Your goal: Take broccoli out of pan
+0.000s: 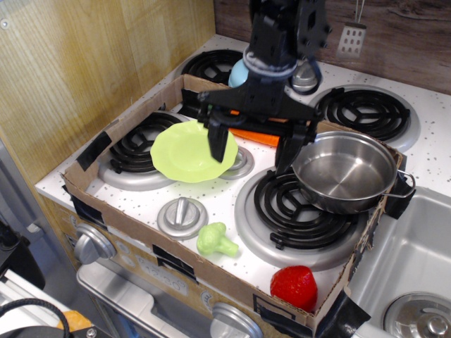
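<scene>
- The gripper (252, 146) hangs above the middle of the stove, its two dark fingers (217, 143) spread wide apart with nothing between them.
- The arm rises out of the top edge of the picture, so its upper part is cut off.
- The broccoli (215, 240) lies on the white speckled stove top at about 7 o'clock from the gripper, well apart from it, just inside the front wall of the cardboard box (106, 211).
- The pan (345, 172) sits at 3 o'clock from the gripper, on the edge of the front right burner (299, 215), and its bowl looks bare and shiny.
- The finger on the picture's right hangs just beside the pan's left rim; whether it touches is hard to tell.
- One pan handle pokes over the box wall on the right; the other is hidden.
- The green plate (190, 151) rests at 9 o'clock from the gripper, partly covered by the finger on the picture's left.
- Something orange (255, 136) peeks out behind the gripper, mostly hidden.
- A light blue shape (238, 72) shows at 12 o'clock behind the arm, too covered to identify.
- A red strawberry-like toy (294, 286) sits in the box's front corner, at 5 o'clock from the broccoli.
- A silver knob (182, 215) stands just above and to the left of the broccoli.
</scene>
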### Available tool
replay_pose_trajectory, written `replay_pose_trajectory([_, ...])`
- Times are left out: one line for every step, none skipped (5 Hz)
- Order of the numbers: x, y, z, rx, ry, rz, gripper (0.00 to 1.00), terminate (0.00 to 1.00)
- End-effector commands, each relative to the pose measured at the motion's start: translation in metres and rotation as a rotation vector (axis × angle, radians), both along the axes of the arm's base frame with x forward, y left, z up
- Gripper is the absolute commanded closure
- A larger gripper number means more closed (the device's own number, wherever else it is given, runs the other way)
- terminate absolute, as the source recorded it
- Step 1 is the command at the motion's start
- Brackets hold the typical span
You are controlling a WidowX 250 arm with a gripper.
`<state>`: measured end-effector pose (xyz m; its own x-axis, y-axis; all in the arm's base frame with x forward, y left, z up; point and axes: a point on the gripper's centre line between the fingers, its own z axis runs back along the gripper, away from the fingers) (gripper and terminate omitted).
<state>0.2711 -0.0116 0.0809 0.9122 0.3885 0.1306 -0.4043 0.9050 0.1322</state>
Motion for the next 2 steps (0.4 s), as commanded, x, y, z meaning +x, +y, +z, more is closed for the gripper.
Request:
replay_pose_trajectory([0.0071, -0.0051, 0.0137, -0.004, -0.05, -0.006, 0.0, 0.0])
replay_pose_trajectory([0.0071, -0.0051, 0.0137, -0.004, -0.05, -0.006, 0.0, 1.0])
